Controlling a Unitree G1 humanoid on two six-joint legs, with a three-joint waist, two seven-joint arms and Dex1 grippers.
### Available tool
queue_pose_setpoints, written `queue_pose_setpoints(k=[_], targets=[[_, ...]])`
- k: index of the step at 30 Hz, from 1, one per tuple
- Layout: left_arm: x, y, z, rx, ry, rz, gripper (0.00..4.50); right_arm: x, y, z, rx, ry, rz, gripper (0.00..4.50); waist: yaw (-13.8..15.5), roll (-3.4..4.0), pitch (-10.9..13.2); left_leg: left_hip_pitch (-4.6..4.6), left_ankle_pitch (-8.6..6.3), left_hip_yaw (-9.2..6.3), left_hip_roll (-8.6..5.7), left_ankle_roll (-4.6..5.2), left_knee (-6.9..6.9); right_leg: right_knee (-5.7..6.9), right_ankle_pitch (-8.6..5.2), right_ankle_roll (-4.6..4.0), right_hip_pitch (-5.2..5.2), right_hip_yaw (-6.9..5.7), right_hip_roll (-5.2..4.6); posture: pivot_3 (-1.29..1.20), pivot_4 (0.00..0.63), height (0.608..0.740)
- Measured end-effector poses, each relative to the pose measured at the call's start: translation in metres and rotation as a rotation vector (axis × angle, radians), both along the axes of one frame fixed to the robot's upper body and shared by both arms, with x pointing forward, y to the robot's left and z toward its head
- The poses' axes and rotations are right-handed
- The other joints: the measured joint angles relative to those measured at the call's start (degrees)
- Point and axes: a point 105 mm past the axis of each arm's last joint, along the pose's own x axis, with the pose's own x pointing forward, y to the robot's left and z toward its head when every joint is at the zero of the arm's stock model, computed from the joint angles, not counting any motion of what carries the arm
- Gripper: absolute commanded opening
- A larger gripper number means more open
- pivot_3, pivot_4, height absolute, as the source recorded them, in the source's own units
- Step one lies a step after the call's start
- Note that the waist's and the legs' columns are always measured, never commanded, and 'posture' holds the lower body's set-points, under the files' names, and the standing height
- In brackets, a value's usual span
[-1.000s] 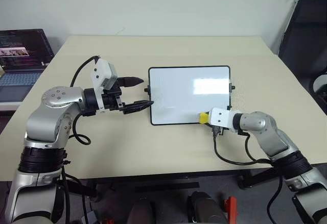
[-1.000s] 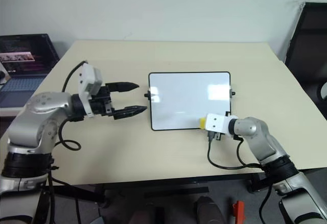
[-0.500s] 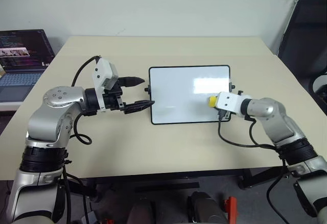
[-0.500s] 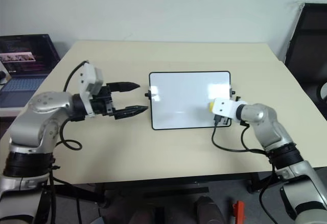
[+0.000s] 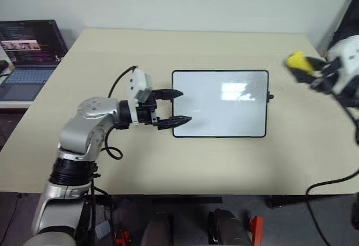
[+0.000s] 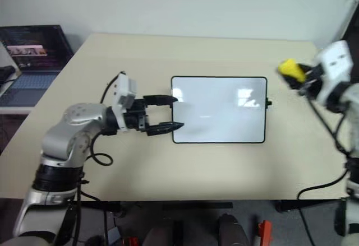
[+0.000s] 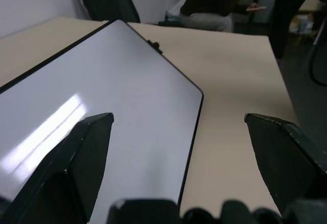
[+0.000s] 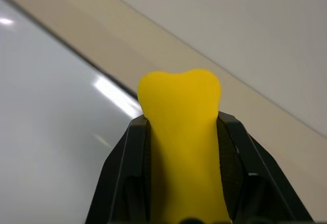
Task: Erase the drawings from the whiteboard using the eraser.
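We see the counter (image 5: 235, 167) carrying the whiteboard (image 5: 220, 103), lying flat mid-counter. Laptop (image 5: 28, 50) sits well left of the whiteboard. Left fingers (image 5: 178, 107) spread, empty, at the whiteboard's left edge. Right fingers (image 5: 305, 69) pinching the yellow eraser (image 5: 297, 61), raised just beyond the whiteboard's right edge.

table (image 5: 224, 167): beige, bare front | laptop (image 5: 28, 50): open, lit, beside table's left edge

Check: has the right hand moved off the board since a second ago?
Yes. The right hand, shut on the eraser, went from the whiteboard's near right corner to beyond its right edge, lifted.
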Motion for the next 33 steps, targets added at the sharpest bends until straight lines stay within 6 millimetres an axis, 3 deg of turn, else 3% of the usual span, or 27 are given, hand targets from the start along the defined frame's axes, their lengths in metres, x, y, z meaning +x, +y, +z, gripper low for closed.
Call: queue_pose_setpoints(k=[2, 4, 10, 13, 15, 23, 31, 33], targets=[[-0.003, -0.018, -0.004, -0.028, 0.012, -0.041, 4.50, 0.001, -0.034, -0.027, 0.040, 0.106, -0.157, 1.33, 0.06, 0.01, 0.01, -0.02, -0.04, 0.14, -0.09, 0.04, 0.03, -0.14, 0.06, 0.12, 0.05, 0.12, -0.10, 0.00, 0.150, 0.740], [-0.004, -0.038, -0.008, -0.045, 0.008, -0.065, 4.50, -0.003, -0.054, -0.055, 0.074, 0.211, -0.243, 1.33, -0.08, 0.06, 0.04, -0.02, -0.05, 0.21, -0.14, 0.05, 0.06, -0.18, 0.11, 0.21, 0.05, 0.23, -0.12, 0.00, 0.150, 0.740], [-0.006, -0.081, -0.008, -0.101, -0.031, -0.087, 4.50, -0.009, -0.080, -0.106, 0.096, 0.420, -0.377, 1.33, -0.77, 0.25, 0.08, 0.12, -0.03, 0.23, -0.08, 0.06, 0.08, -0.08, 0.13, 0.22, 0.08, 0.32, 0.01, 0.00, 0.150, 0.740], [-0.006, -0.086, -0.013, -0.100, -0.017, -0.090, 4.50, -0.011, -0.088, -0.136, 0.108, 0.517, -0.420, 1.33, -1.11, 0.41, 0.08, 0.15, -0.02, 0.26, -0.09, 0.07, 0.09, -0.06, 0.13, 0.22, 0.08, 0.37, 0.03, 0.00, 0.150, 0.740], [-0.006, -0.086, -0.013, -0.097, -0.017, -0.090, 4.50, -0.008, -0.089, -0.145, 0.138, 0.539, -0.422, 1.33, -1.40, 0.57, 0.09, 0.14, -0.02, 0.29, -0.11, 0.07, 0.12, -0.06, 0.15, 0.25, 0.08, 0.41, 0.02, 0.00, 0.150, 0.740], [-0.005, -0.081, -0.015, -0.078, -0.019, -0.078, 4.50, 0.002, -0.092, -0.148, 0.135, 0.550, -0.430, 1.33, -1.46, 0.61, 0.10, 0.12, -0.01, 0.27, -0.11, 0.06, 0.13, -0.09, 0.16, 0.28, 0.10, 0.38, 0.02, 0.00, 0.150, 0.740], [-0.003, -0.078, -0.015, -0.069, -0.020, -0.066, 4.50, 0.004, -0.097, -0.149, 0.142, 0.546, -0.450, 4.06, -1.46, 0.62, 0.09, 0.12, -0.01, 0.26, -0.11, 0.05, 0.13, -0.06, 0.16, 0.28, 0.10, 0.37, 0.01, 0.00, 0.150, 0.740], [-0.002, -0.076, -0.015, -0.066, -0.021, -0.056, 4.50, 0.005, -0.095, -0.148, 0.142, 0.545, -0.435, 4.47, -1.52, 0.62, 0.09, 0.13, -0.01, 0.27, -0.11, 0.05, 0.14, -0.06, 0.16, 0.28, 0.10, 0.38, 0.01, 0.00, 0.150, 0.740]])
